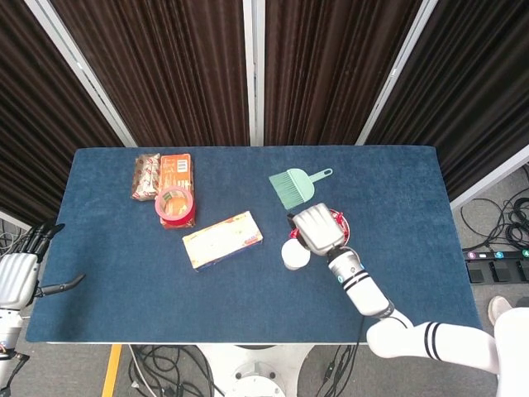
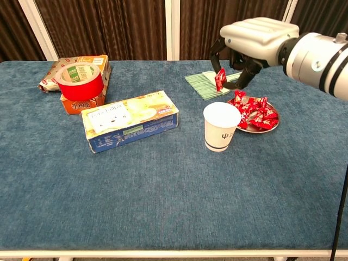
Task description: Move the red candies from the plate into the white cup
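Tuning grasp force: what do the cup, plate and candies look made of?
White cup: likely paper, matte with a printed logo. Plate: looks like thin metal, shiny rim. Red candies: glossy crinkled wrappers, foil or plastic film; the right robot hand pinches one candy.

In the head view the right hand [image 1: 316, 228] covers most of the plate [image 1: 342, 225] and part of the white cup [image 1: 293, 255], the left hand [image 1: 18, 277] is cut off by the picture's edge, and the writing on the box [image 1: 222, 240] beside the cup is too small to read.
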Tool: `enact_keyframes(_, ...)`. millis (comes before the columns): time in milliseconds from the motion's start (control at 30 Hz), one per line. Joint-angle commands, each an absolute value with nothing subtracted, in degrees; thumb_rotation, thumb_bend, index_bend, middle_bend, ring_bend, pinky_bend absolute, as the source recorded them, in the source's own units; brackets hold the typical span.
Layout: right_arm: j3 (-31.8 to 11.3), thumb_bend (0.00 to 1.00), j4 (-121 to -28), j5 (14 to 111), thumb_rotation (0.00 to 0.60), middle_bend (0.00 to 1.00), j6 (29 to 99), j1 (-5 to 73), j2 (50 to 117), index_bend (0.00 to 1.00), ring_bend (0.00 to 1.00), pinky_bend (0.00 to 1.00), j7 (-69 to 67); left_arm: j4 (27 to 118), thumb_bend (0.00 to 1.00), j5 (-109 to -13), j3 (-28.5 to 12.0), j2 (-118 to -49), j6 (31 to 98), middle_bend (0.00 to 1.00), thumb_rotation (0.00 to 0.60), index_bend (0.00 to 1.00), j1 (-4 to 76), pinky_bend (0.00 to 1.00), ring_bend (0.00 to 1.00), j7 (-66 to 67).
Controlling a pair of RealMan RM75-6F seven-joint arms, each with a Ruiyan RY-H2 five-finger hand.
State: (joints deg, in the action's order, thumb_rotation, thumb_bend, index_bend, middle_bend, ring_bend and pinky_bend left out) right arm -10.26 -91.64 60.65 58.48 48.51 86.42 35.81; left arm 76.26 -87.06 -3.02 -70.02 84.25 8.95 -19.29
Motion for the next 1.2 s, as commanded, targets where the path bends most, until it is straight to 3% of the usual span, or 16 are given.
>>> enact_keyframes(33,-8.94,0.37,-93.42,60.4,0.6,1.0,58.88,47.98,85.86,0.66,1.0,1.0,37.41,76.45,0.13,-87.07,-2.98,-69.97,84.2,0.16,0.274,0.17,8.94,0.2,0.1,-19.17)
enact_keyframes(100,-8.56,0.35,-93.79,59.61,0.6,1.0,58.48,47.99,85.86,0.65,1.0,1.0,37.99,76.54,0.13,-87.11,-2.97,-69.97,84.12,0.16,0.271,0.17,8.99,0.2,0.1,-19.09)
enact_keyframes(233,-8.34,0.14,-94.09,57.86,0.6,1.0,57.23,48.41,85.62,0.51,1.0,1.0,38.62,76.64,0.12,-87.07,-3.02,-69.99,84.08,0.16,0.272,0.17,9.02,0.2,0.1,-19.02)
enact_keyframes(333,-8.64,0.1,-94.2,57.76,0.6,1.0,56.95,48.58,85.45,0.45,1.0,1.0,37.86,76.64,0.12,-87.0,-3.03,-69.91,84.12,0.16,0.274,0.17,8.95,0.2,0.1,-19.05)
enact_keyframes(733,-11.25,0.12,-90.98,56.72,0.6,1.0,58.27,49.07,84.89,0.43,1.0,1.0,35.71,76.04,0.11,-86.82,-3.08,-69.91,84.07,0.16,0.276,0.17,8.8,0.2,0.1,-20.26)
enact_keyframes(1000,-10.35,0.15,-76.61,45.72,0.6,1.0,50.68,52.11,89.54,0.43,1.0,1.0,39.82,75.54,0.11,-86.96,-3.1,-70.09,84.01,0.16,0.275,0.17,8.88,0.2,0.1,-21.28)
enact_keyframes(1200,-7.44,0.17,-73.07,40.51,0.6,1.0,46.4,53.96,89.95,0.42,1.0,1.0,44.77,75.64,0.11,-86.86,-3.21,-69.76,84.19,0.16,0.275,0.17,8.78,0.2,0.1,-21.52)
